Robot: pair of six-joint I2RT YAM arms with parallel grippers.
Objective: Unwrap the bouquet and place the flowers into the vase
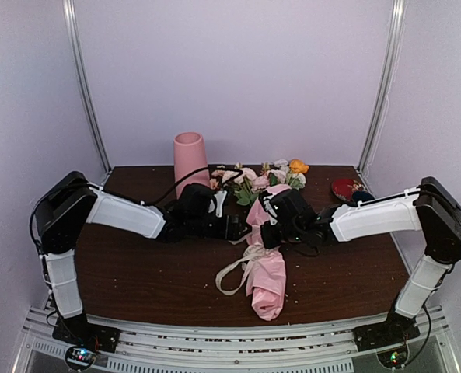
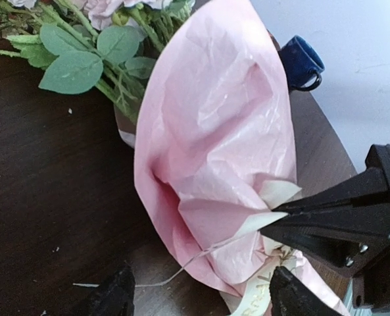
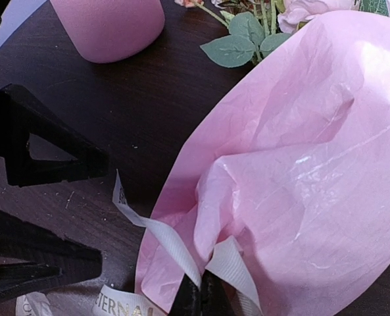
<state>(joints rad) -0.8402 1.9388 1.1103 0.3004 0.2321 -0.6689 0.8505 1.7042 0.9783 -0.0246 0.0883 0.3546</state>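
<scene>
The bouquet's crinkled pink paper (image 1: 267, 272) lies mid-table, its flowers (image 1: 261, 177) pointing toward the back beside the tall pink vase (image 1: 190, 155). My right gripper (image 3: 201, 297) is shut on the cream ribbon (image 3: 156, 232) where it crosses the pink paper (image 3: 293, 164). My left gripper (image 2: 198, 296) stands open just left of the wrap, its fingers (image 2: 116, 297) on either side of the paper's lower edge (image 2: 214, 151), holding nothing. The ribbon's free end sticks out from my right gripper toward the left one. The vase base (image 3: 109, 23) and green leaves (image 2: 76, 66) also show.
A small dark blue cup (image 2: 300, 62) stands behind the bouquet toward the right. A red object (image 1: 345, 188) lies at the back right of the table. The ribbon's loose loop (image 1: 234, 272) rests on the dark wood in front. Both arms meet over the table's middle.
</scene>
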